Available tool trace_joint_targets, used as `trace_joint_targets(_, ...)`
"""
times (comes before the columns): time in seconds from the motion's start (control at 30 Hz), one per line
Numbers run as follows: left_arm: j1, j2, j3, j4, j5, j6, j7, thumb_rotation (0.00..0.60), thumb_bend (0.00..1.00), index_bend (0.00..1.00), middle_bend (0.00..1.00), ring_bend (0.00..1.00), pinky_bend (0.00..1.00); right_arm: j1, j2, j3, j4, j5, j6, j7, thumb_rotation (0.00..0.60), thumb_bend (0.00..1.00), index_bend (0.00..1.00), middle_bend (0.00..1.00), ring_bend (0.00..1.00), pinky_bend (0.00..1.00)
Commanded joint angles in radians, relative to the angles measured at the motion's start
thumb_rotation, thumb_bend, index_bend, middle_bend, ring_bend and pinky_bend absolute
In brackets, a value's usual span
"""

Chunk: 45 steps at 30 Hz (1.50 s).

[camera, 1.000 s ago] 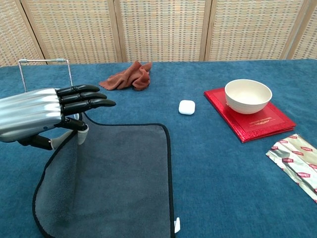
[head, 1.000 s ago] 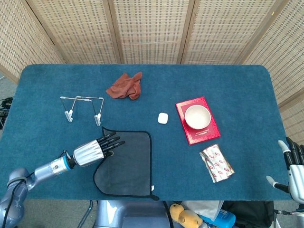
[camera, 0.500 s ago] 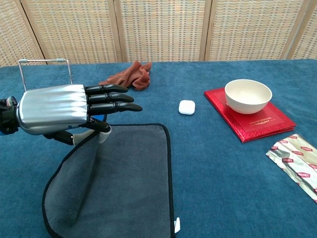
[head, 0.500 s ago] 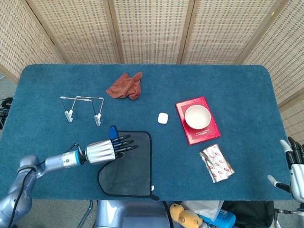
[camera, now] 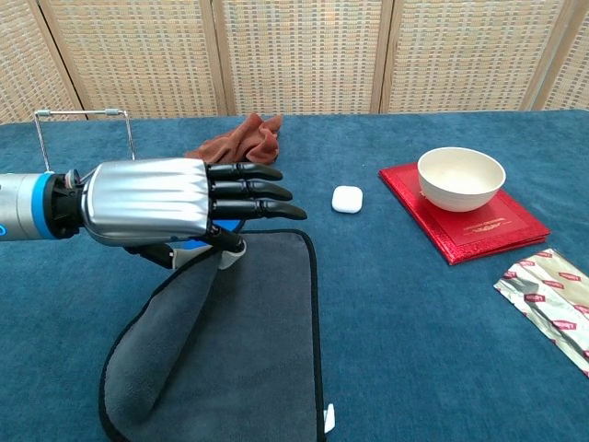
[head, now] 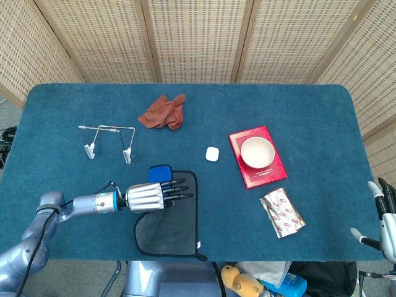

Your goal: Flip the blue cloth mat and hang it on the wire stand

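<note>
Two stages make up the task, and neither is complete. Head view: the left hand (head: 150, 197) has one corner of the blue cloth mat (head: 176, 223) raised and folded inward, exposing a patch of the blue underside just above the knuckles, while the greater part of the mat lies flat, grey face up, at the near edge of the desk (head: 309, 111). The wire stand (head: 108, 141) stands empty, up and to the left of the mat and apart from it. The right hand (head: 385, 218) sits at the lower right corner of the frame, well away from the work; it is open and holds nothing. Chest view: the fingers (camera: 248, 189) of the left hand extend straight and close together, with the lifted edge of the mat pinched beneath them by the thumb. Judged from this, the flip is in its opening portion; turning the mat fully over, carrying it to the stand and draping it over the wire remain.
</note>
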Motion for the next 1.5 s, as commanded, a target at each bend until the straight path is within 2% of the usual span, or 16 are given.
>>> trace_joint_targets(0.03, -0.020, -0.009, 0.002, -0.011, 0.007, -0.020, 0.010, 0.600, 0.61, 0.54, 0.00, 0.00, 0.02, 0.001, 0.001, 0.001, 0.000, 0.001, -0.001, 0.000, 0.600, 0.00, 0.00, 0.00, 0.00, 0.00)
trace_joint_targets(0.87, -0.116, -0.101, -0.011, -0.002, 0.004, -0.161, 0.034, 0.600, 0.61, 0.53, 0.00, 0.00, 0.05, 0.003, 0.014, 0.011, 0.004, 0.038, -0.021, 0.031, 0.600, 0.00, 0.00, 0.00, 0.00, 0.00)
trace_joint_targets(0.93, -0.119, -0.112, -0.009, 0.002, 0.005, -0.173, 0.041, 0.600, 0.61, 0.49, 0.00, 0.00, 0.05, 0.003, 0.015, 0.011, 0.004, 0.039, -0.022, 0.034, 0.600, 0.00, 0.00, 0.00, 0.00, 0.00)
trace_joint_targets(1.0, -0.121, -0.118, -0.007, 0.006, 0.006, -0.185, 0.049, 0.600, 0.59, 0.36, 0.00, 0.00, 0.05, 0.003, 0.016, 0.010, 0.004, 0.038, -0.022, 0.035, 0.600, 0.00, 0.00, 0.00, 0.00, 0.00)
trace_joint_targets(1.07, -0.122, -0.122, -0.008, 0.003, 0.002, -0.199, 0.048, 0.600, 0.55, 0.12, 0.00, 0.00, 0.05, 0.002, 0.017, 0.009, 0.003, 0.038, -0.022, 0.035, 0.600, 0.00, 0.00, 0.00, 0.00, 0.00)
trace_joint_targets(1.1, -0.122, -0.125, -0.011, 0.003, -0.003, -0.209, 0.052, 0.600, 0.53, 0.05, 0.00, 0.00, 0.05, 0.001, 0.018, 0.010, 0.003, 0.038, -0.021, 0.036, 0.600, 0.00, 0.00, 0.00, 0.00, 0.00)
trace_joint_targets(1.13, -0.122, -0.127, -0.015, 0.001, -0.008, -0.222, 0.057, 0.600, 0.53, 0.02, 0.00, 0.00, 0.05, 0.000, 0.018, 0.010, 0.002, 0.038, -0.019, 0.037, 0.600, 0.00, 0.00, 0.00, 0.00, 0.00)
trace_joint_targets(1.3, -0.124, -0.119, -0.031, -0.025, -0.030, -0.249, 0.062, 0.600, 0.50, 0.00, 0.00, 0.00, 0.05, -0.002, 0.020, 0.008, 0.002, 0.035, -0.018, 0.040, 0.600, 0.00, 0.00, 0.00, 0.00, 0.00)
trace_joint_targets(1.5, -0.120, -0.083, -0.047, -0.063, -0.043, -0.206, 0.055, 0.600, 0.43, 0.00, 0.00, 0.00, 0.05, -0.002, 0.021, 0.006, 0.001, 0.029, -0.018, 0.039, 0.600, 0.00, 0.00, 0.00, 0.00, 0.00)
